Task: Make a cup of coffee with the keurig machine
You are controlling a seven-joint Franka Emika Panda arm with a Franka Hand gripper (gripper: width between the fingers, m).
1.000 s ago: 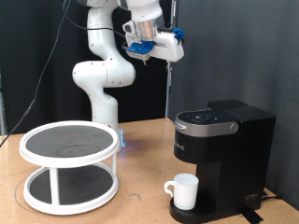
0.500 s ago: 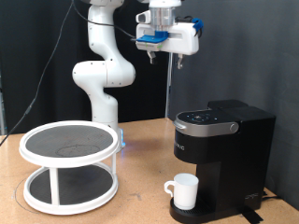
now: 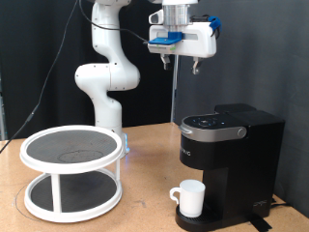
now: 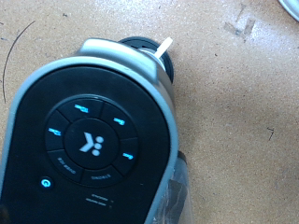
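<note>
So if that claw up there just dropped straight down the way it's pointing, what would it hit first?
Probably the top of the keurig machine: the wrist view looks straight onto its lit control panel. The gripper hangs high above it, holding nothing; exact alignment is hard to judge.

Two views of the keurig machine (image 3: 230, 150)

We watch it from its side, slightly from above; our wrist view looks straight down, close, onto its lid (image 4: 89, 140).
</note>
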